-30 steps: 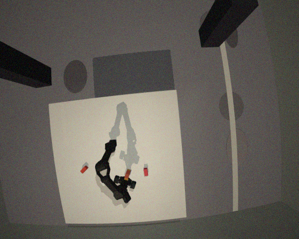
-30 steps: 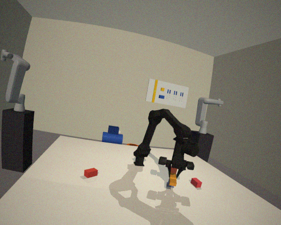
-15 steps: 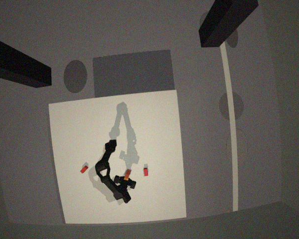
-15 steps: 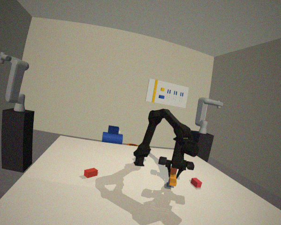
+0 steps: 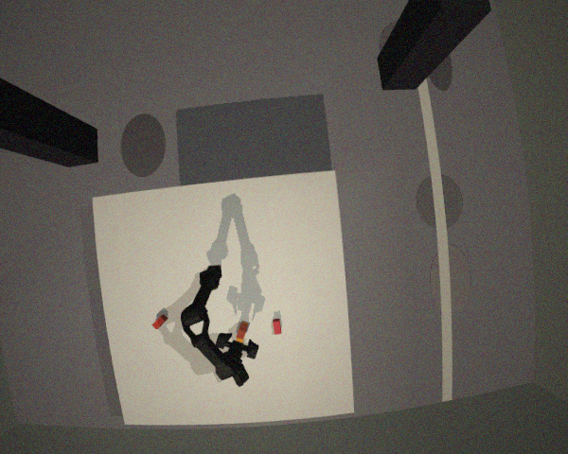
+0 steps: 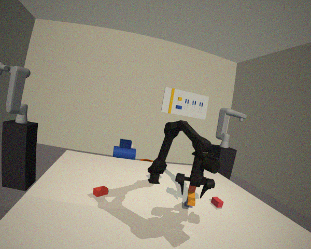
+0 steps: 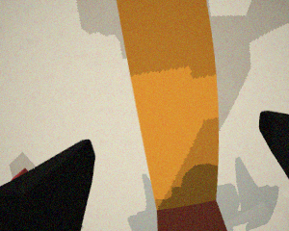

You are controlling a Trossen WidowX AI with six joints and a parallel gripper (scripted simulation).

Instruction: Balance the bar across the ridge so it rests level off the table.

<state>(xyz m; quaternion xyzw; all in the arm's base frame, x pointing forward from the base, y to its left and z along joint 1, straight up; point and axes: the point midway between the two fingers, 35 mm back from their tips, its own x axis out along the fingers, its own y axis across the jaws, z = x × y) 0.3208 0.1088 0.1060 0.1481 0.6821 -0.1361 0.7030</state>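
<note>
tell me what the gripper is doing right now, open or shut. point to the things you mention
Gripper (image 5: 239, 334) (image 6: 192, 195) (image 7: 179, 135): open, jaws wide apart on either side of the bar (image 5: 239, 340) (image 6: 191, 198) (image 7: 175, 103), holding nothing.
</note>
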